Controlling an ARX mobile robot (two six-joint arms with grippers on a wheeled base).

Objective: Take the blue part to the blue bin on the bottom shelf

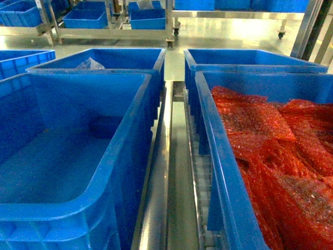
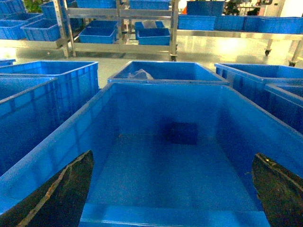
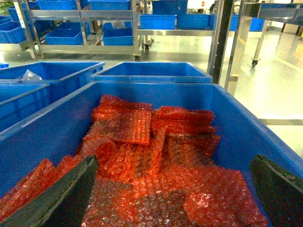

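The blue part (image 1: 105, 126) lies on the floor of the near left blue bin (image 1: 31, 211), close to the far wall and a little right of the middle. It is a dark blue block whose long axis runs left to right, parallel to that wall. The left wrist view shows it more squarely (image 2: 184, 133), flat on the bin's floor (image 2: 156, 177), with the left gripper (image 2: 173, 189) held above the near edge; its two dark fingers (image 2: 66, 194) stand wide apart at the lower corners, nothing between them.

Between the two rows of bins the head view alone shows the bottom shelf (image 1: 174, 172), its steel rails running away from the camera; the rollers run along the right side.

On the right, a second bin (image 1: 218, 172) holds red bubble-wrap bags (image 1: 281, 156). The right wrist view looks down into that heap (image 3: 156, 161), and the right gripper (image 3: 173, 194) hangs over it with fingers (image 3: 71, 198) spread and empty. Neither gripper appears in the head view.
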